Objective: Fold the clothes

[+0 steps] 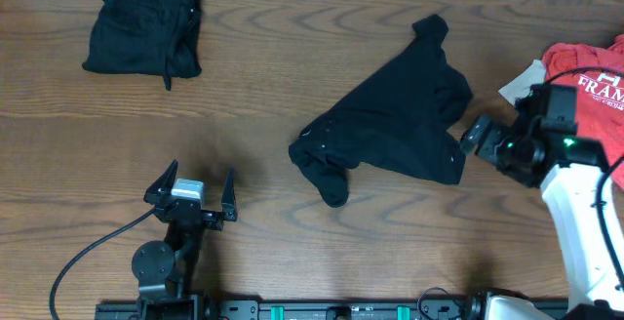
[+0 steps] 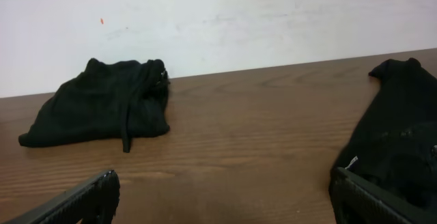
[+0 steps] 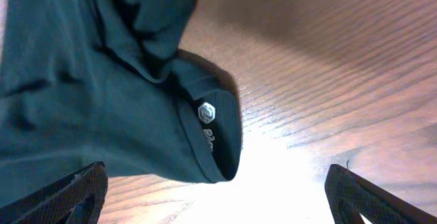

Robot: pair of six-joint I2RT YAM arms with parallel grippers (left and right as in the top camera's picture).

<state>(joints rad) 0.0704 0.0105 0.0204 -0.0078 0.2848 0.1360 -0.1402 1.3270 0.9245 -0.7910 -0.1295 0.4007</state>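
Observation:
A crumpled black top (image 1: 390, 115) lies spread on the wooden table (image 1: 253, 96), right of centre. My right gripper (image 1: 470, 137) hovers at its right edge, open and holding nothing. The right wrist view shows that top (image 3: 102, 80) with a hem corner carrying a small white round logo (image 3: 206, 112) between the wide-apart fingers (image 3: 75, 193). A folded black garment (image 1: 144, 22) rests at the back left. A red tee (image 1: 590, 81) with white letters lies at the far right, over a light grey piece (image 1: 522, 78). My left gripper (image 1: 192, 191) stands open near the front edge, above bare wood.
In the left wrist view the folded black garment (image 2: 102, 104) lies ahead on the left and the crumpled top (image 2: 399, 128) on the right, with a pale wall behind the table's far edge. A black cable (image 1: 88, 252) runs from the left gripper.

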